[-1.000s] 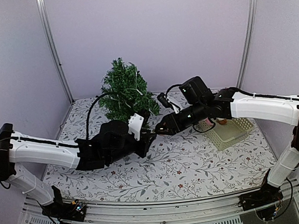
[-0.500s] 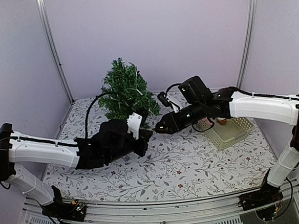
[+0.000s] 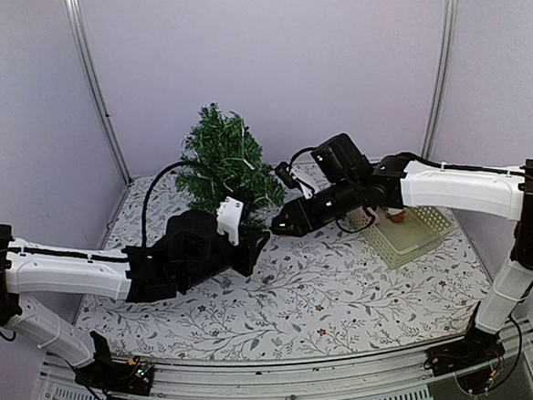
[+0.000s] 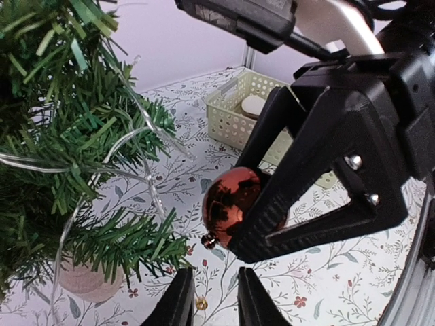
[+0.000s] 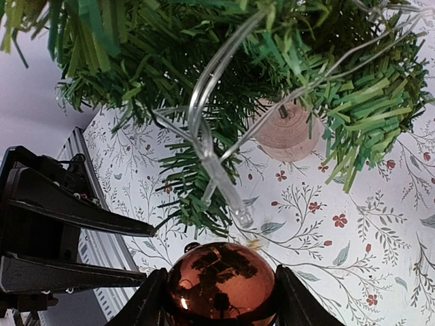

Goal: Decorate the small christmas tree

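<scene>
Your left claw (image 4: 212, 303) sits slightly parted and empty just under the red ball (image 5: 219, 275) pinched in your right claw (image 5: 221, 300), and with the tree (image 3: 223, 171) standing just beyond, pushing in could snag its light wire (image 5: 204, 129), tip it or drop the ball.

The left gripper (image 3: 261, 241) shifts left and back, nearer the tree (image 3: 220, 167). The right gripper (image 3: 277, 225), clamping the ball (image 4: 231, 206), shifts slightly left and follows it.
</scene>
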Robot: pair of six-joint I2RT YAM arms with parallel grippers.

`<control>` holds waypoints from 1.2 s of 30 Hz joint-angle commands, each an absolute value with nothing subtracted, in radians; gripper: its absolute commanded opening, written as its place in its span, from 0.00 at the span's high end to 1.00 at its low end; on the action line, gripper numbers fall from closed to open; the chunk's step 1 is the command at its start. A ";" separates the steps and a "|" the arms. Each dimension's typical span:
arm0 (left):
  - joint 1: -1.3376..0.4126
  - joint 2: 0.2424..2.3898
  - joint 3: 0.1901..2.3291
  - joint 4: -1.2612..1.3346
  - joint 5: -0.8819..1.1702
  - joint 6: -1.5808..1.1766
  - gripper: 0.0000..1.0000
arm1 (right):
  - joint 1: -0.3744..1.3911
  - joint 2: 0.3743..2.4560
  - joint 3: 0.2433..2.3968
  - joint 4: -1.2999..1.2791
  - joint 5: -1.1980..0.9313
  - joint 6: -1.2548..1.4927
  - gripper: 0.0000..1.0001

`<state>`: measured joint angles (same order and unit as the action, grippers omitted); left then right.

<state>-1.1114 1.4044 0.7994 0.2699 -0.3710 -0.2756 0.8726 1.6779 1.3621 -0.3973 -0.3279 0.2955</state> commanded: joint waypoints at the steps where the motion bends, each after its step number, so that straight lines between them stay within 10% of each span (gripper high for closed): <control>1: -1.101 1.373 0.780 0.262 -0.372 -0.279 0.76 | 0.882 1.673 1.364 -0.396 -0.331 0.291 0.64; 20: -1.105 1.201 0.617 0.241 -0.207 -0.193 0.73 | 0.819 1.633 1.262 -0.397 -0.349 0.322 0.65; 36: -1.175 1.490 0.686 0.329 -0.132 -0.149 0.73 | 0.684 1.668 1.100 -0.402 -0.358 0.227 0.67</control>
